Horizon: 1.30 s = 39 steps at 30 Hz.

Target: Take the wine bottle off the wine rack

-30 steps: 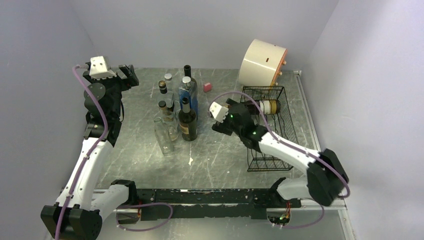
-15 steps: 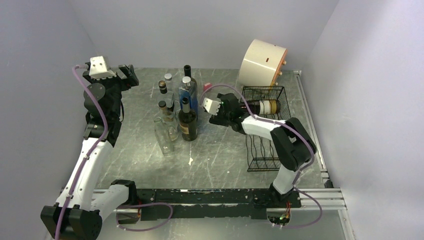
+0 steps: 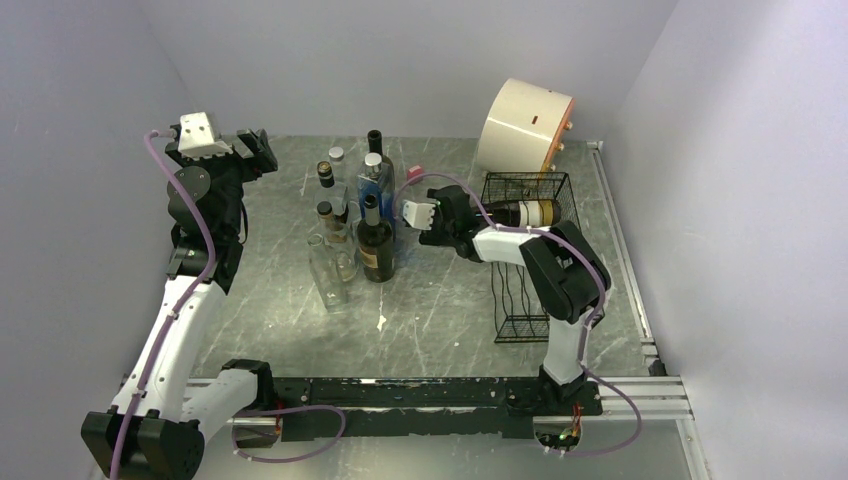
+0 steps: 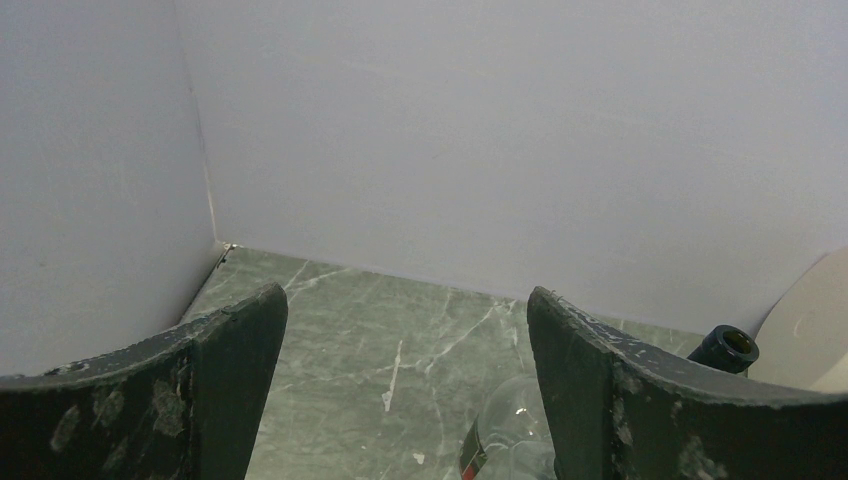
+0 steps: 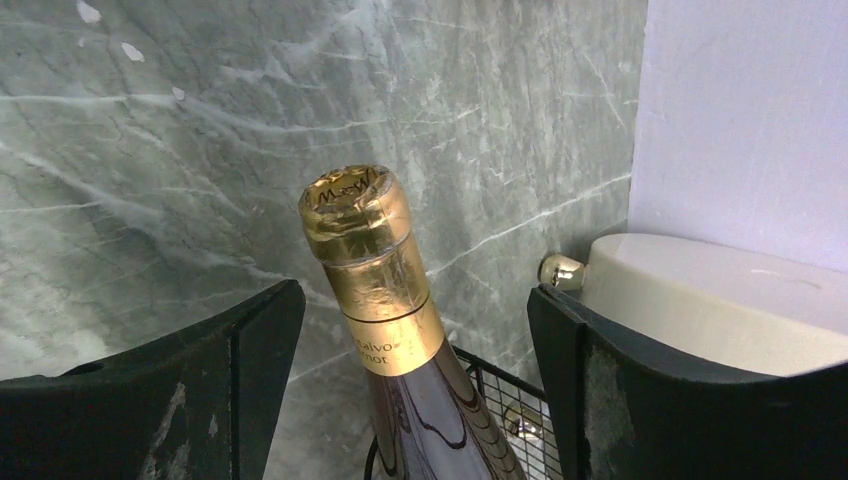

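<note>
The wine bottle (image 3: pixel 528 213) lies on its side across the far end of the black wire wine rack (image 3: pixel 527 318), with its neck pointing left out of the rack. My right gripper (image 3: pixel 462 217) is at that neck. In the right wrist view the gold-foil neck (image 5: pixel 375 280) stands between my open fingers (image 5: pixel 250 350), apart from both pads, with the rack's wire (image 5: pixel 500 400) below. My left gripper (image 3: pixel 256 150) is open and empty, held high at the far left; it also shows in the left wrist view (image 4: pixel 405 310).
A cluster of several upright bottles (image 3: pixel 362 215) stands left of my right gripper, close to it. A cream drum (image 3: pixel 530 125) sits behind the rack, also in the right wrist view (image 5: pixel 700 290). A small pink object (image 3: pixel 414 173) lies near the back wall.
My right gripper has moved down, left and back to the bottle's neck. The left arm has not moved.
</note>
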Each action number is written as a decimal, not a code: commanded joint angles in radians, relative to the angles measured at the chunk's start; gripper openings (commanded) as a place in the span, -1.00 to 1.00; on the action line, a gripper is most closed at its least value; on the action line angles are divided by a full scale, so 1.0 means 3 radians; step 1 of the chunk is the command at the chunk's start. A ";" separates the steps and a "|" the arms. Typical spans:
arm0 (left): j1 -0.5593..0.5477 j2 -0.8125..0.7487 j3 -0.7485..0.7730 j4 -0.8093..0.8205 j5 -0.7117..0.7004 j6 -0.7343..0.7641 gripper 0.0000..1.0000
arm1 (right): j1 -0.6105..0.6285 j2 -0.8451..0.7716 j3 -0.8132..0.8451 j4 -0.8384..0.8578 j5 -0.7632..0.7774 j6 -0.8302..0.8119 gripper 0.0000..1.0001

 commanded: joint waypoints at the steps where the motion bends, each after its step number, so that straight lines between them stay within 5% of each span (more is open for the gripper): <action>1: 0.0005 -0.0053 0.0124 0.0023 0.0003 0.0027 0.87 | -0.0028 0.0085 0.0086 0.0126 0.0060 -0.0110 0.69; 9: -0.0005 -0.0063 0.0118 0.0027 -0.0005 0.0025 0.87 | -0.0042 0.0109 -0.0087 0.0391 0.0076 -0.0021 0.53; 26: -0.0022 -0.0066 0.0117 0.0032 -0.0017 0.0035 0.86 | 0.0003 -0.0321 -0.0661 0.0612 -0.0294 0.0169 -0.38; 39: -0.0024 -0.0051 0.0112 0.0033 0.0016 0.0009 0.87 | 0.0360 -0.1099 -0.1187 0.0540 -0.0432 0.0286 -0.57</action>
